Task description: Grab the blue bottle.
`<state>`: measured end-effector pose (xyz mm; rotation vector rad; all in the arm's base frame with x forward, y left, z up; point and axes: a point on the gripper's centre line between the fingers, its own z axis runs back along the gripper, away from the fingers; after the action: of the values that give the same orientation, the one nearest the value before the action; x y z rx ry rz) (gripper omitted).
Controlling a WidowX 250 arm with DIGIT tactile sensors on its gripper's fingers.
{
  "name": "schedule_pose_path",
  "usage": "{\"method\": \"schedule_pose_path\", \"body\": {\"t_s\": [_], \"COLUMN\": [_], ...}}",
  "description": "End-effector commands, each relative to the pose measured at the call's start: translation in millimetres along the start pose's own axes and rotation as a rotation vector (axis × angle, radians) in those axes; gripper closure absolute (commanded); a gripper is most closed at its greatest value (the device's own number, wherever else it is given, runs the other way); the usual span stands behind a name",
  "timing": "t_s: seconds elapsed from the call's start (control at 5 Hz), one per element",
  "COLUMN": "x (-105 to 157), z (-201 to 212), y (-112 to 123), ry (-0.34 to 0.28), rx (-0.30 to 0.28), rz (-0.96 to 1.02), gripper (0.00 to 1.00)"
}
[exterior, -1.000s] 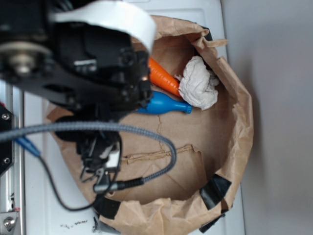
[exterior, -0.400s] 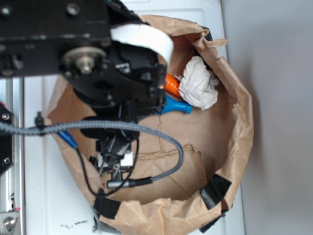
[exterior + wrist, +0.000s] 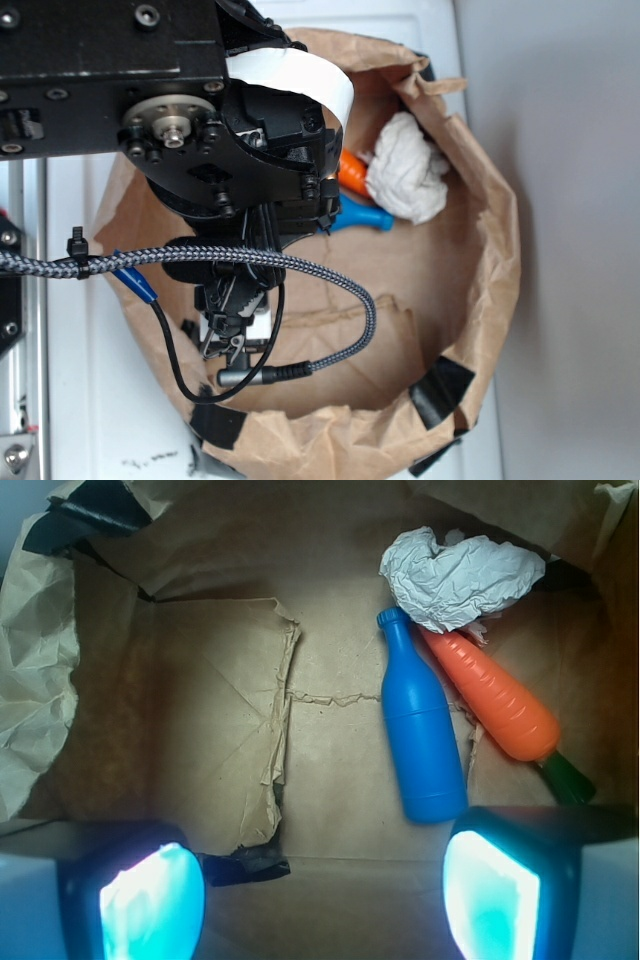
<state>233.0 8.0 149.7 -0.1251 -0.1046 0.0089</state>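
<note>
The brown paper bag (image 3: 200, 730) fills both views; the gripper (image 3: 320, 890) hangs inside it — fingers spread wide, holding nothing. The blue bottle (image 3: 422, 730) lies flat on the bag's floor, touching the toy carrot (image 3: 495, 702), neck toward the crumpled paper (image 3: 455, 575). It looks like the approach step — next, shift toward the bottle and descend.

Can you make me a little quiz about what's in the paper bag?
1. True or false: the blue bottle stands upright.
2. What lies right beside it? A) a spoon B) the orange carrot C) a cup
3. Fill in: the crumpled white paper sits by the bottle's ____ end.

Key: 1 false, it lies on its side on the floor of the paper bag. 2 B. 3 neck. The gripper is open above it, holding nothing.
</note>
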Motion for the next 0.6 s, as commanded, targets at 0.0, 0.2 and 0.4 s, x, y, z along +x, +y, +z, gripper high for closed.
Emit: {"method": "schedule_pose_path", "body": {"t_s": [0.0,0.2,0.4], "x": [12.4,10.3,17.4], "z": [-34.1,-54.1,-74.0], "y": [12.7,20.5,28.5], "ry": [-0.035,-0.054,-0.065], "rx": [0.053,0.086,0.118], "rz": [0.015,0.015,0.037], "gripper": [0.0,0.0,0.0]}}
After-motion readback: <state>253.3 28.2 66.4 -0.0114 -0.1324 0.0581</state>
